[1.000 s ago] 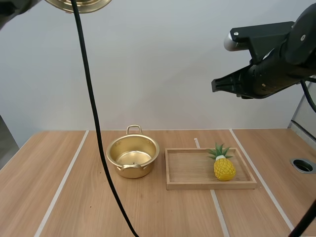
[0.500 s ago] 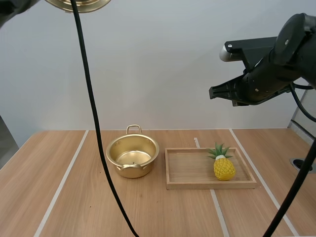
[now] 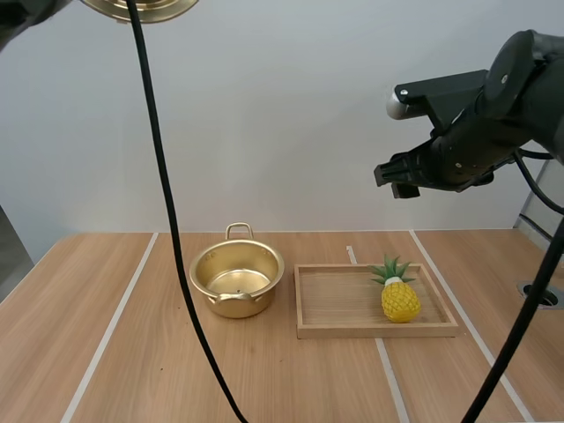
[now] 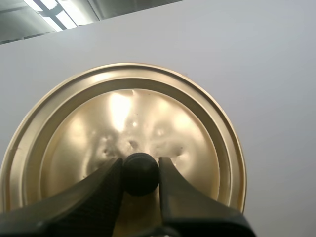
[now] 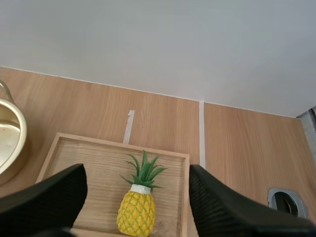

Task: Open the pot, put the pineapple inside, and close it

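**Pineapple under the parted right gripper**

The right gripper [image 3: 394, 178] hangs with its fingers apart, high above the bumpy yellow pineapple [image 5: 136, 212] in the wooden tray [image 5: 79, 158]. The round golden pot [image 3: 236, 280] stands open beside the tray. The left gripper [image 4: 140, 164] clamps the black knob of the dented metal lid [image 4: 123, 113], seemingly held aloft.

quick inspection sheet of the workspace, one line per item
surface: wooden table, pale tape lines, round hole near right edge
job's things: pot upright, uncovered, nothing in it; lid held aloft; pineapple lying in wooden tray beside pot
clutter: nothing seen
grippers: left gripper shut on lid's knob; right gripper open, high above tray
cables: nothing seen lying on table
surroundings: plain wall behind
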